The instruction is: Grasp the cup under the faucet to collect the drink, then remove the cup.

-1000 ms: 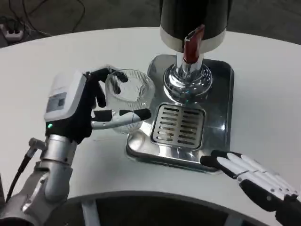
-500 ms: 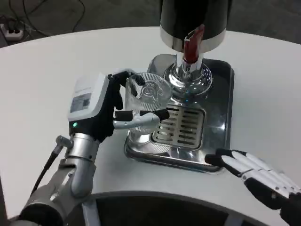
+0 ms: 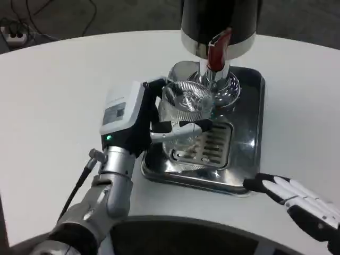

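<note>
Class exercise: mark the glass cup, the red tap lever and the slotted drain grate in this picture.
glass cup [image 3: 187, 98]: head view, on its ribbed rim.
red tap lever [image 3: 217, 53]: head view, middle of the lever.
slotted drain grate [image 3: 215, 143]: head view, on the slots right of the cup.

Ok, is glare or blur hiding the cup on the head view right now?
Head view: the steel tray mirrors the lights and the dispenser, with bright glare on the chrome base; the clear ribbed cup in the left hand blends into those reflections, though its rim reads sharply. No motion blur shows.
</note>
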